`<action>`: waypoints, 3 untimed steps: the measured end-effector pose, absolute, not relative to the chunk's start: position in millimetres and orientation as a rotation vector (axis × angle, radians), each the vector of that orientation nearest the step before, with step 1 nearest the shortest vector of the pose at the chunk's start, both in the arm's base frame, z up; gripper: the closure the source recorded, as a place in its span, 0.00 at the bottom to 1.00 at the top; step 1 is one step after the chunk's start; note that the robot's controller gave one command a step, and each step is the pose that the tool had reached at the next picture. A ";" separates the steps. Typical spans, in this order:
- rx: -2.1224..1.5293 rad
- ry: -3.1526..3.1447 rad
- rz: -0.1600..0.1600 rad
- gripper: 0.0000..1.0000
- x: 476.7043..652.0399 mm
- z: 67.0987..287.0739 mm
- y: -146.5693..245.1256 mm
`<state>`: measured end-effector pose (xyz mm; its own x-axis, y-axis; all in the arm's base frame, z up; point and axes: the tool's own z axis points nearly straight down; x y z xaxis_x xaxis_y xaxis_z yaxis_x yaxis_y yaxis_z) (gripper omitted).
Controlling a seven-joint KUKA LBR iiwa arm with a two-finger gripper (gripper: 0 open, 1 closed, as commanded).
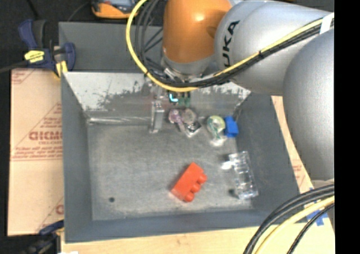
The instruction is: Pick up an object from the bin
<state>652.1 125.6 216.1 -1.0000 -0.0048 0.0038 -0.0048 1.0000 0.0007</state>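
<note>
Bin [76, 151], grey. Gripper [174, 129] low at the back wall, centre-left, fingers [156, 119] spread wide, open, nothing clamped. A small pale pink thing [177, 116] lies between them at the back; can't tell if it's touched. Red brick [189, 182] front centre, well apart. Green-white ball [215, 125] just right of the gripper, blue piece [231, 127] beside the ball. Clear plastic part [242, 175] at right front.
</note>
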 end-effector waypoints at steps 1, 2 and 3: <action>-0.056 -3.135 0.003 0.00 606.7 153.2 70.4; 0.450 -3.106 0.001 0.00 551.3 98.4 59.0; 0.609 -3.087 0.000 0.00 514.3 71.2 39.0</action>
<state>514.3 39.0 71.2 -0.9251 -0.3796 -0.0046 -0.3796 0.9251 -0.0009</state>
